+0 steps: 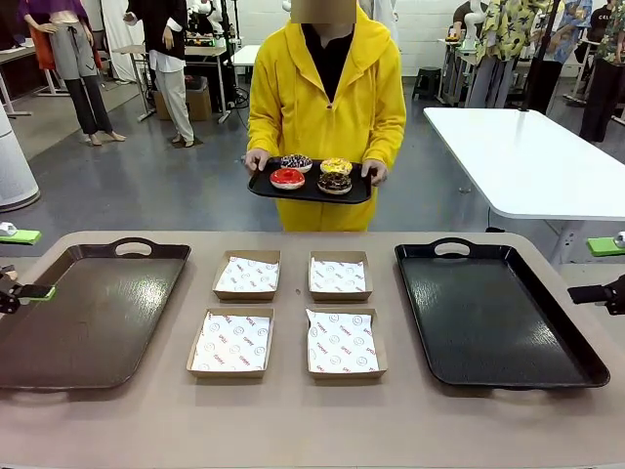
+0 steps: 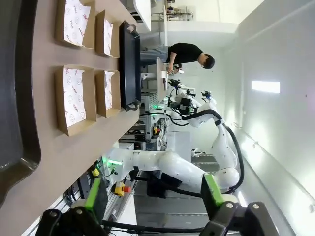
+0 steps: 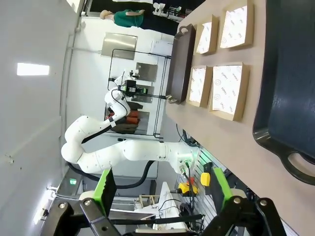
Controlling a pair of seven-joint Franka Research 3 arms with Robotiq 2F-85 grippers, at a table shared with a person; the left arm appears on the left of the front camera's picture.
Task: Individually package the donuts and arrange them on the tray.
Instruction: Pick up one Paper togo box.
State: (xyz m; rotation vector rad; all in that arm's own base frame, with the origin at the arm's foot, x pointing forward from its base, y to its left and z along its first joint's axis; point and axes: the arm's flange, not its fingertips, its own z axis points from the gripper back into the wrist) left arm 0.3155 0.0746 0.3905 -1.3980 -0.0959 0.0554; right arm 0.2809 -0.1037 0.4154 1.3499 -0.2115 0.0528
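Across the table a person in a yellow coat holds a small black serving tray with several donuts on it: a red-glazed donut, a chocolate donut, a yellow donut and a dark donut with purple-white sprinkles. My left gripper hangs open and empty off the table's left end, beside the brown tray. At the right end, my right gripper is open too, holding nothing, beside the black tray.
Several paper-lined cardboard boxes sit in a square between the two large trays, all without contents. A white table stands behind at the right. Other people stand far off in the room.
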